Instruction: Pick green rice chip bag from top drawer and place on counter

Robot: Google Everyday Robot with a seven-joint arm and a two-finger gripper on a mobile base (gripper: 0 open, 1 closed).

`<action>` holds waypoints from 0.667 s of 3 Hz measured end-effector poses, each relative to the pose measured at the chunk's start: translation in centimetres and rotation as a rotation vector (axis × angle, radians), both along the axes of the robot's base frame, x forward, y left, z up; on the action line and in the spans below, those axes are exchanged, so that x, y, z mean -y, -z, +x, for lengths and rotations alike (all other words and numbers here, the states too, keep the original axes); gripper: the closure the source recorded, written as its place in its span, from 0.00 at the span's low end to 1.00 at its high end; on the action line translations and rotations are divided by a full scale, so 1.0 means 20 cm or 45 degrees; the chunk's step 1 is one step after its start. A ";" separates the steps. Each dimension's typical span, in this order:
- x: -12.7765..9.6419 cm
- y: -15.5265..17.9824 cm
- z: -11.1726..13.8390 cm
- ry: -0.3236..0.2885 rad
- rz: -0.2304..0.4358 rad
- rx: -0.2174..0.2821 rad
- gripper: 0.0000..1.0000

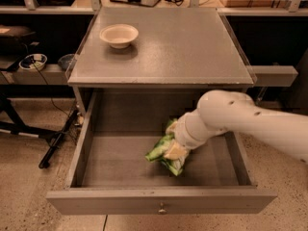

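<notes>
The green rice chip bag (160, 154) is being lifted crumpled off the floor of the open top drawer (120, 201), right of its middle. My gripper (177, 147) reaches down into the drawer from the right on the white arm (240, 119) and holds the bag, covering its right part. The gripper's end is hidden by the wrist and the bag. The counter (183, 52) is the grey cabinet top above the drawer.
A cream-white bowl (119, 35) stands at the counter's back left. The drawer's front panel has a small round knob (162, 209). Dark shelves with cables and small items run behind and to the left. A black stand leg (53, 143) lies on the floor at left.
</notes>
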State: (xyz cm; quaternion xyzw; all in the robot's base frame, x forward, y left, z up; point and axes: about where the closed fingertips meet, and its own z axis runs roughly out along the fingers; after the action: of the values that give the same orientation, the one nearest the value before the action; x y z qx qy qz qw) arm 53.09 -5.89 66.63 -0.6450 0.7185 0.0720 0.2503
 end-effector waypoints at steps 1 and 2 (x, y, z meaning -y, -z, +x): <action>0.01 -0.24 -0.04 -0.072 0.171 -0.002 1.00; 0.07 -0.53 -0.09 -0.221 0.306 0.068 1.00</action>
State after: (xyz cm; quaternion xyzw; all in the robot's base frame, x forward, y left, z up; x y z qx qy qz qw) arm 51.22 -7.37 77.22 -0.6718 0.6393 0.1617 0.3374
